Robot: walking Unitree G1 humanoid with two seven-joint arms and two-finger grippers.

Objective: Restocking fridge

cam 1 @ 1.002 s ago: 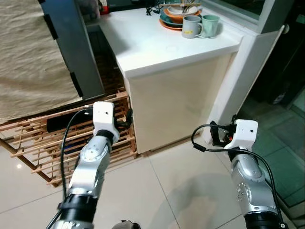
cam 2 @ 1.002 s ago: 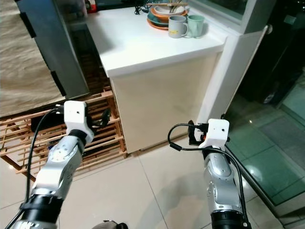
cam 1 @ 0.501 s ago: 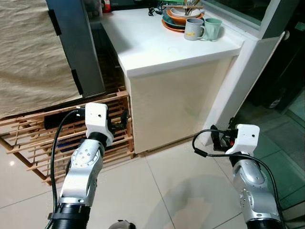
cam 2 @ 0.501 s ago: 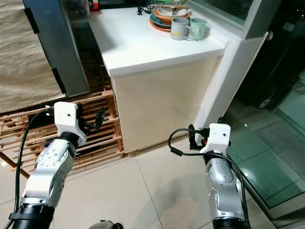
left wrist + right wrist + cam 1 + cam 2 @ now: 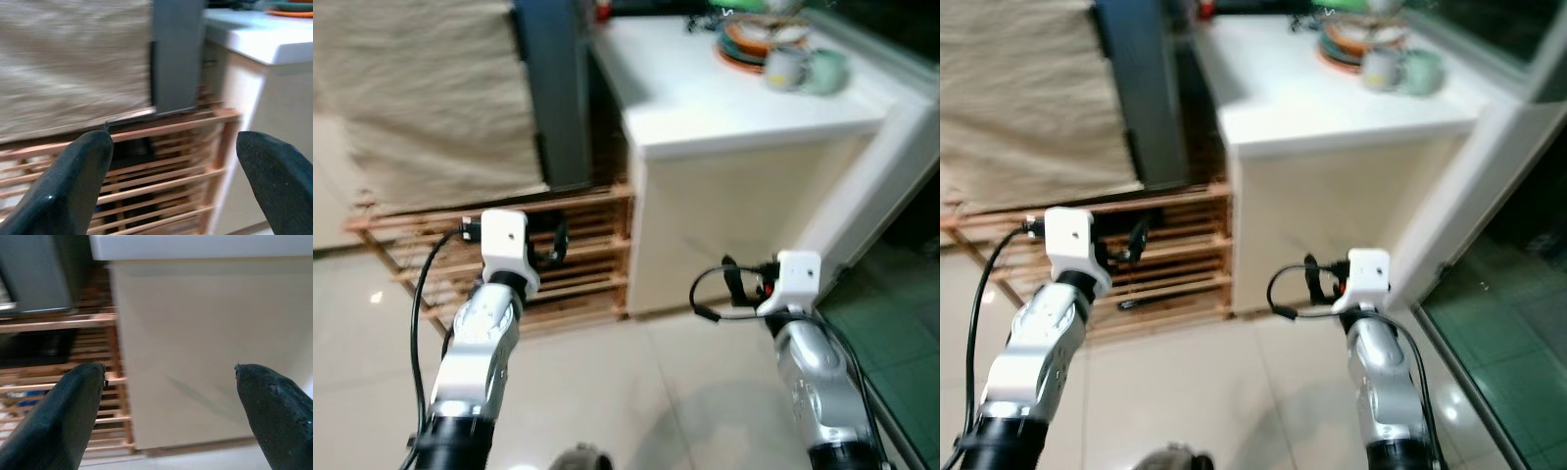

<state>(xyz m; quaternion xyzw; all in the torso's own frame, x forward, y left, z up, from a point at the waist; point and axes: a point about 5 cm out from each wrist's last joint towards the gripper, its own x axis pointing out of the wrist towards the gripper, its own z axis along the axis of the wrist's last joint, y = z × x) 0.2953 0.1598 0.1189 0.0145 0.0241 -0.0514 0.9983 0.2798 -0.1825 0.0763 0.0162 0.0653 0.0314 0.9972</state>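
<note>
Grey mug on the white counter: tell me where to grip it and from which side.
Grip the grey mug across its upright body from above or from the counter's open front edge. The green mug sits close beside it and stacked dishes stand behind, blocking those sides. Blur hides its handle.

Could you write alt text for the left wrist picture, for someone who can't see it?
The left pincer is open and empty, aimed at a slatted wooden rack. Above the rack hangs beige cloth beside a grey panel, with a white counter alongside.
</note>
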